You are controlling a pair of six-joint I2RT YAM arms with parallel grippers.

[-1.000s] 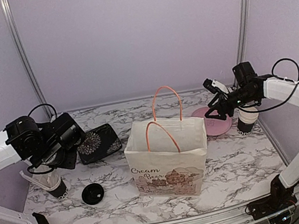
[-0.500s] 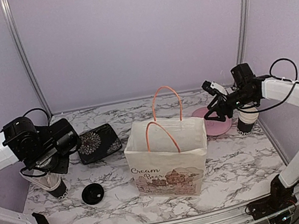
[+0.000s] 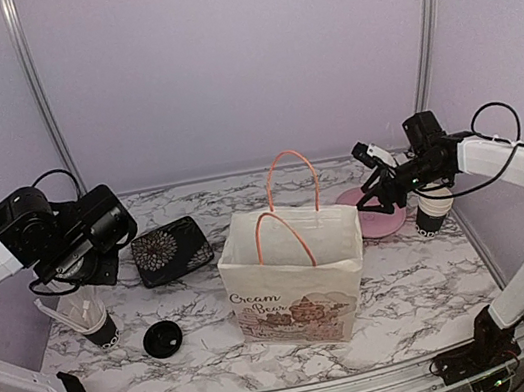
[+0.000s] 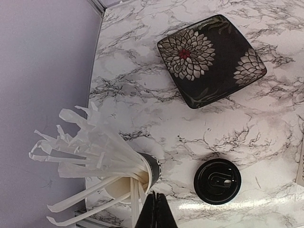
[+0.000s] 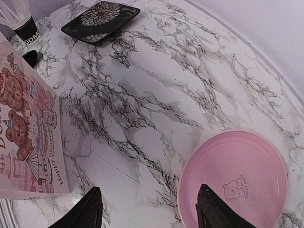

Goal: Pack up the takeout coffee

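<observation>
A stack of small black takeout coffee cups [image 3: 433, 215] stands at the far right, partly hidden behind my right arm. A round black lid [image 4: 217, 181] lies flat on the marble at front left [image 3: 162, 338]. My left gripper [image 4: 156, 210] is shut with nothing between its fingers. It hovers just beside the rim of the black cup of white straws [image 4: 151, 168]. My right gripper [image 5: 148, 195] is open and empty above the marble, at the left edge of the pink plate [image 5: 232, 180], behind the bag's right side [image 3: 370, 184].
The cream paper bag [image 3: 297, 276] with orange handles stands open in the middle. A black floral square plate [image 3: 172, 249] lies behind the lid. The straws cup [image 3: 93, 322] stands near the left edge. The pink plate [image 3: 379, 212] sits at back right.
My left gripper has shut, and the left arm has drawn back and up to the left, away from the floral plate. The right arm has barely shifted.
</observation>
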